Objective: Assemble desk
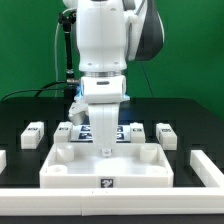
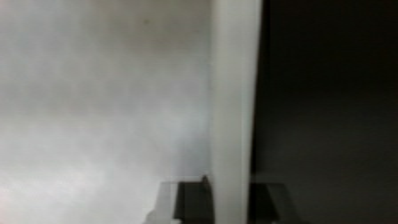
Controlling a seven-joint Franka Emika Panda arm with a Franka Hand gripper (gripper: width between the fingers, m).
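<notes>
On the black table, nearest the camera, I see the desk top, rim up. At its back edge the gripper is clamped on the rim. Loose legs lie behind, on both sides.

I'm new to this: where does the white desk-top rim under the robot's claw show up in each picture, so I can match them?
Exterior view: the rim runs across at picture centre, under the gripper, at the far edge of the desk top.
Wrist view: the rim is the long pale bar running out from between the dark fingertips.
Shared landmark: the gripper, closed on the rim in both views.
</notes>
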